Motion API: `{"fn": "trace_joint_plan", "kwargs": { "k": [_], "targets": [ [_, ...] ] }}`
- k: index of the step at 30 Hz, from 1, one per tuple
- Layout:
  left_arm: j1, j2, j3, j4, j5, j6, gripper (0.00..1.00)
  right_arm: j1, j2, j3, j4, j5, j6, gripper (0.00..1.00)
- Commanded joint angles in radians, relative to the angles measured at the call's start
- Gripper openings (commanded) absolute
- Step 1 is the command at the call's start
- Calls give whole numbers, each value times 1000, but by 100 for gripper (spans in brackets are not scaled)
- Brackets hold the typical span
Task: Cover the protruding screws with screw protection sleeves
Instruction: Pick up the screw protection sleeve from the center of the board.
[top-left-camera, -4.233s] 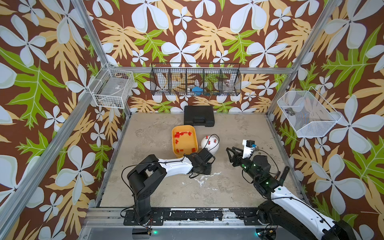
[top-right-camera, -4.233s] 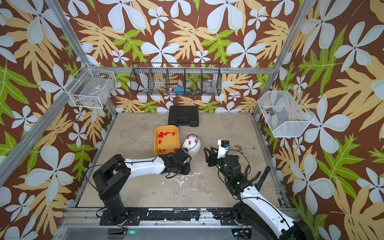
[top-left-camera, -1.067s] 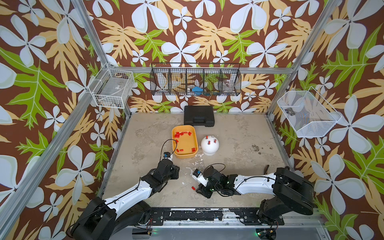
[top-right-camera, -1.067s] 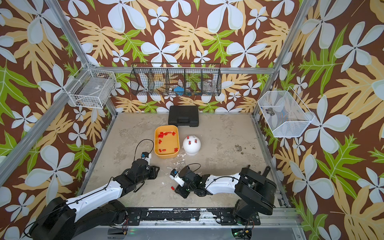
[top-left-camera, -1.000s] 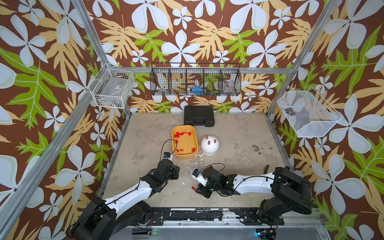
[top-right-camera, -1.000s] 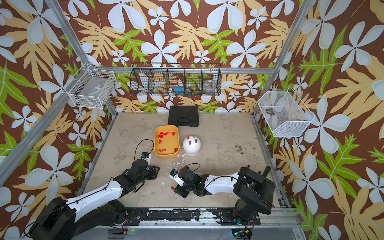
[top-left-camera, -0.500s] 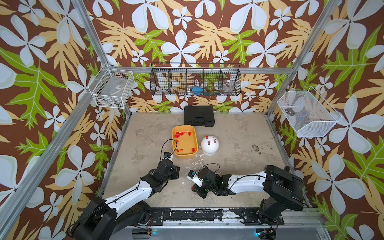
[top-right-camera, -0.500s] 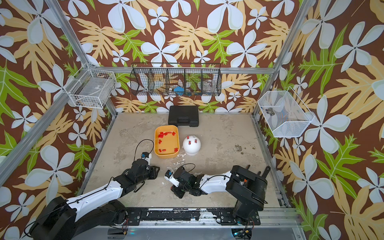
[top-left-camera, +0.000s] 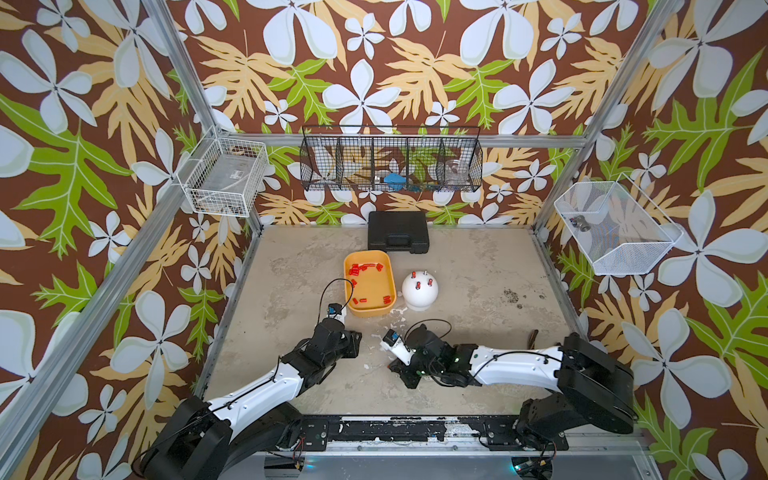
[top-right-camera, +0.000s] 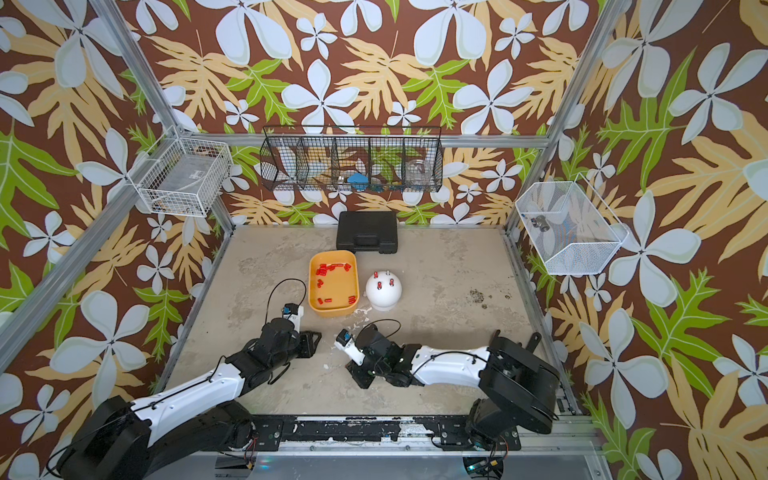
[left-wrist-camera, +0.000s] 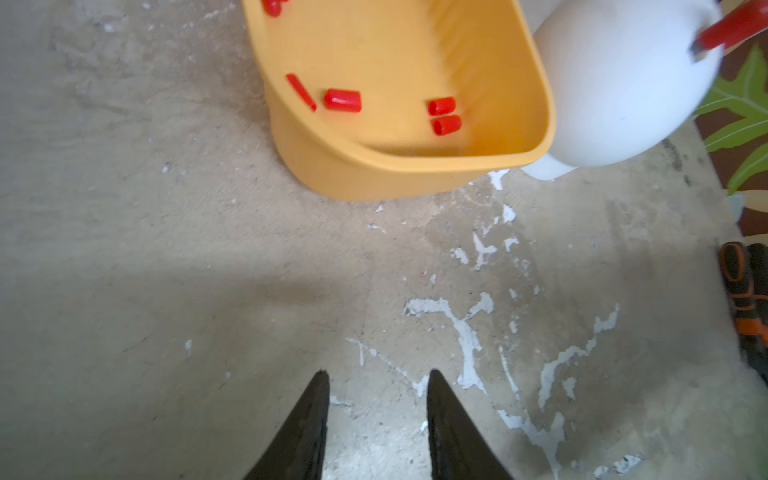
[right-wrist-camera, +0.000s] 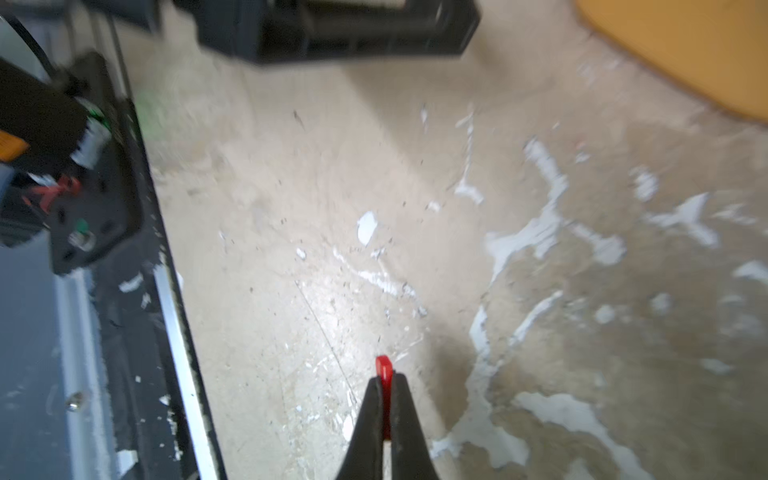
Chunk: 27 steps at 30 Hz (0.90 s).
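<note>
- Right gripper (right-wrist-camera: 384, 380): jaws pressed together on a red sleeve (right-wrist-camera: 383, 365). The sleeve's end sticks out past the fingertips, over the floor (right-wrist-camera: 291, 249); contact with the floor cannot be told.
- Left gripper (left-wrist-camera: 377, 374): jaws apart, nothing between them, over bare floor, near the right gripper and not touching it.
- Beyond both grippers: yellow tray (top-left-camera: 368, 309) with loose sleeves (top-left-camera: 365, 268) scattered inside; white dome (top-left-camera: 419, 297) just beside the tray.
- On the dome, in a top view: three capped studs (top-left-camera: 418, 285) and one bare stud (top-left-camera: 424, 272) on the far side, well apart from the pinched sleeve.
- A second ago a sleeve lay on the floor just beside the right gripper; no loose one shows there now, and the gripper has closed. Left arm only slightly moved in that second.
- A few seconds back, both grippers were up by the dome.
</note>
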<state>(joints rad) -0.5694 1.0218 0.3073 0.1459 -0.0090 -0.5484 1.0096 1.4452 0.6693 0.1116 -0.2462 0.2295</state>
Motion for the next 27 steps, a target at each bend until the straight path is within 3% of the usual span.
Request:
{"fn": "trace_joint_plan", "kwargs": {
  "k": [1, 6, 11, 13, 15, 19, 24, 27],
  "targets": [
    [2, -44, 1, 177, 119, 22, 40, -68, -134, 9, 5, -184, 17, 0],
    [12, -131, -5, 478, 395, -29, 40, -159, -331, 97, -49, -409, 23, 0],
    [65, -171, -72, 989, 658, -232, 44, -209, -396, 280, -302, -536, -52, 0],
    [67, -169, -61, 1072, 733, -235, 44, -240, -402, 310, -340, -628, -57, 0],
    [66, -166, -44, 1111, 793, -228, 44, -254, -405, 318, -352, -689, -65, 0],
    [66, -169, -12, 1132, 887, -205, 44, -255, -404, 327, -383, -622, -95, 0],
    [64, -155, 59, 883, 930, -62, 48, -255, -391, 328, -357, -600, -90, 0],
    [50, -154, 63, 841, 918, -14, 55, -256, -386, 316, -321, -571, -72, 0]
  ]
}}
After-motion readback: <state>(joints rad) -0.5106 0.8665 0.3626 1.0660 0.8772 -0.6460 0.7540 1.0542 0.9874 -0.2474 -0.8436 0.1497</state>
